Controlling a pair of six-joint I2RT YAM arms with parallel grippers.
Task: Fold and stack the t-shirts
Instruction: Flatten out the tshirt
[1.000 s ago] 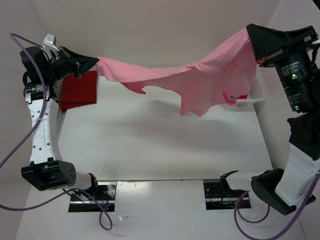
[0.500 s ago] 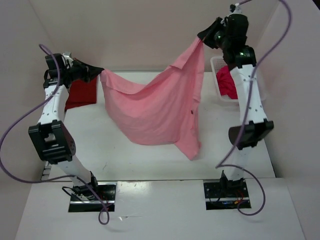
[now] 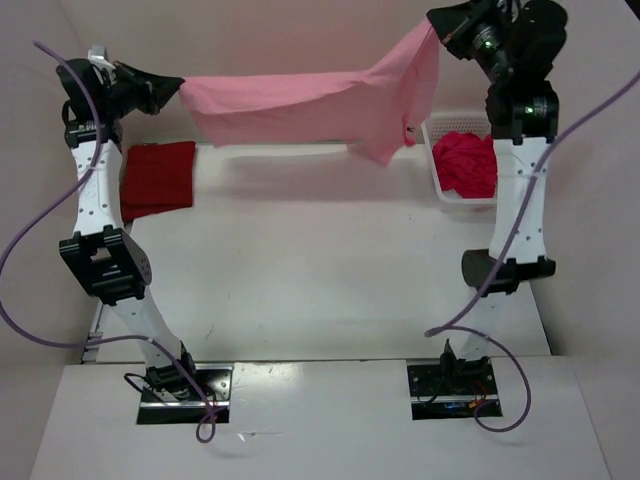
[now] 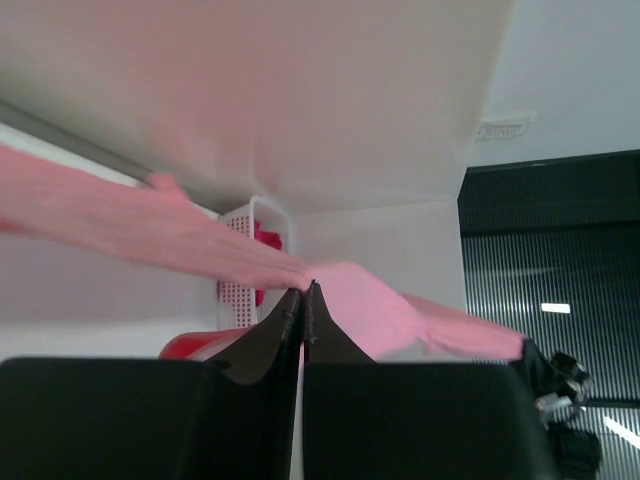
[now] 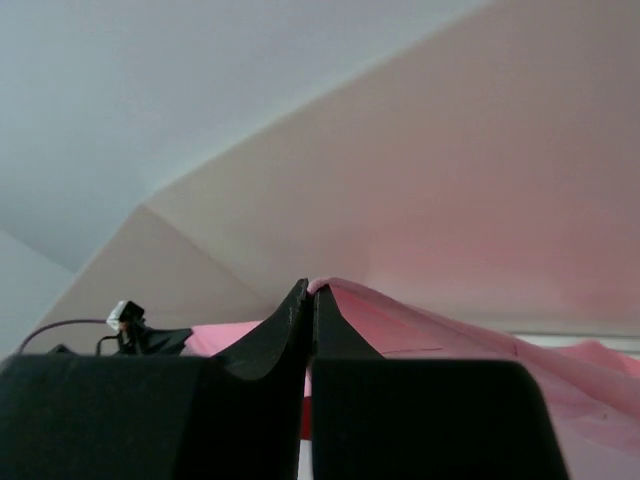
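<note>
The light pink t-shirt (image 3: 310,105) hangs stretched in the air above the table's far side. My left gripper (image 3: 182,88) is shut on its left corner and my right gripper (image 3: 432,28) is shut on its right corner, higher up. In the left wrist view the pink t-shirt (image 4: 360,300) spreads from my left gripper (image 4: 305,289). The right wrist view shows the pink t-shirt (image 5: 420,320) pinched at my right gripper (image 5: 311,288). A folded dark red t-shirt (image 3: 157,178) lies on the table at the far left. A crimson-magenta t-shirt (image 3: 468,163) sits crumpled in the white basket (image 3: 440,135).
The white lattice basket stands at the far right by the wall. Pale walls enclose the table on three sides. Both arm bases sit at the near edge, with purple cables looping off each arm.
Both arms came down and pulled apart, drawing the sagging pink t-shirt taut into a nearly level band. Its hanging body lifted off toward the back.
</note>
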